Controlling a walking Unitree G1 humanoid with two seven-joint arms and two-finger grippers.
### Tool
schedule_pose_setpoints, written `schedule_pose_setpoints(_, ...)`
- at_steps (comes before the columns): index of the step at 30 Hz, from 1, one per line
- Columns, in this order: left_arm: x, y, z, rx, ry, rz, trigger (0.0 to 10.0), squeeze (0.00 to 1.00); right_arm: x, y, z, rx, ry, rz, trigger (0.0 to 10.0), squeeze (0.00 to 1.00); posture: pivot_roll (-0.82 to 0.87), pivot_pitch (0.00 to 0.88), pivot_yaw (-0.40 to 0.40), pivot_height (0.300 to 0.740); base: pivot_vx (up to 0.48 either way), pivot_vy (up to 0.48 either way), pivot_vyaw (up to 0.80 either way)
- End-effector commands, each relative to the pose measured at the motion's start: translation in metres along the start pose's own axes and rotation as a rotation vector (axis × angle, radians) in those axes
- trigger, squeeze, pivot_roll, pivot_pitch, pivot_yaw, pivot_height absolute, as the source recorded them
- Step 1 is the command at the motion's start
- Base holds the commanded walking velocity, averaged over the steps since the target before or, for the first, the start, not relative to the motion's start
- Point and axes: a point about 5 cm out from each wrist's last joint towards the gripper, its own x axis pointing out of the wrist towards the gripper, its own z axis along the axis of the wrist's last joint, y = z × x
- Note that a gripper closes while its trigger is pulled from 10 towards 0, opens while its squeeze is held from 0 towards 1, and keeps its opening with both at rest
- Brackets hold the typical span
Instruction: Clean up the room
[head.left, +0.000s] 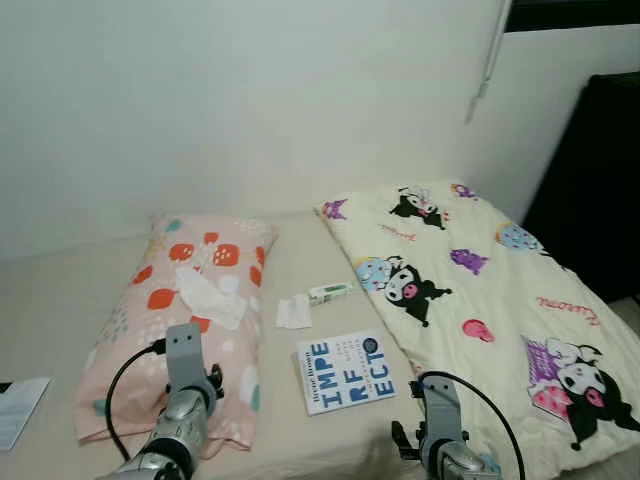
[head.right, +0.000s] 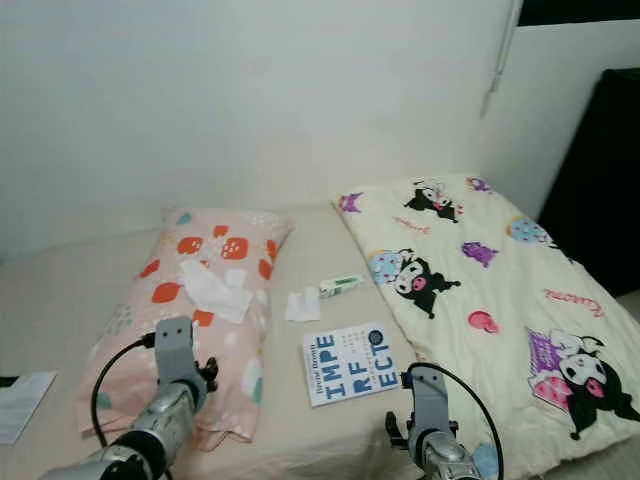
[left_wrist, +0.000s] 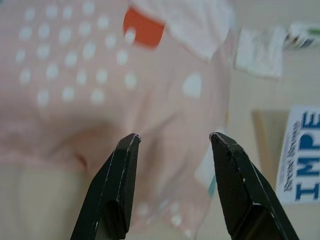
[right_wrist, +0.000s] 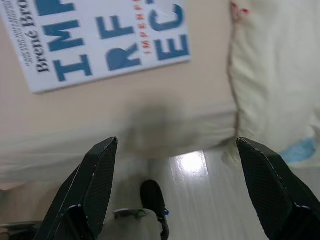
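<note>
Robot standing at the bed (head.left: 300, 440) edge, both arms raised over the mattress. The left gripper (left_wrist: 172, 142) is hovering with its fingers spread wide and holding nothing; the pink pillow (left_wrist: 100, 90) is lying directly beneath and beyond the fingertips, and a white tissue (head.left: 208, 295) is resting on its top, farther ahead of them. The right gripper (right_wrist: 175, 150) is likewise gaping wide and empty, hanging over the mattress edge with the floor (right_wrist: 210, 200) showing below between its fingers; the book (right_wrist: 100, 40) is lying just past the fingertips, and the cartoon quilt (right_wrist: 270, 75) is beside the outer finger. A second tissue (head.left: 294, 311) and a small tube (head.left: 331, 292) are lying well ahead of both grippers, between pillow and quilt. The book appears to be the nearest piece of clutter: its long axis is running roughly across the right gripper's line of approach, slightly tilted, with its title facing up and its spine on the side toward the pillow. A good grasp would probably be taken across the near long edge, with one finger slid under the cover, since the book is lying flat on soft bedding and could be pushed rather than pinched.
</note>
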Motion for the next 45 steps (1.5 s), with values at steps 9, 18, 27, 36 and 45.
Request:
schedule_pose_setpoints(9, 0.003, -0.017, 0.024, -0.079, -0.083, -0.084, 10.0, 0.00, 0.001, 0.001, 0.006, 0.033, -0.029, 0.000, 10.0, 0.00, -0.13, 0.023, 0.045, 0.690, 0.000, 0.000, 0.00)
schedule_pose_setpoints(18, 0.003, -0.022, 0.027, -0.118, -0.108, -0.140, 10.0, 0.00, 0.001, 0.002, 0.006, 0.006, -0.025, 0.005, 10.0, 0.00, -0.14, 0.030, 0.048, 0.690, 0.000, 0.000, -0.40)
schedule_pose_setpoints(27, 0.003, -0.024, 0.030, -0.115, -0.118, -0.142, 10.0, 0.00, 0.001, 0.003, 0.006, 0.009, -0.026, 0.006, 10.0, 0.00, -0.14, 0.032, 0.050, 0.690, 0.000, 0.000, -0.72)
schedule_pose_setpoints(36, 0.004, -0.024, 0.033, -0.102, -0.126, -0.127, 10.0, 0.00, 0.001, 0.002, 0.007, 0.022, -0.045, 0.002, 10.0, 0.00, -0.14, 0.033, 0.051, 0.690, 0.000, 0.000, -0.28)
schedule_pose_setpoints(45, 0.005, -0.022, 0.043, -0.045, -0.144, -0.061, 10.0, 0.00, 0.001, 0.002, 0.008, 0.021, -0.047, 0.006, 10.0, 0.00, -0.14, 0.037, 0.051, 0.690, 0.000, 0.000, 0.00)
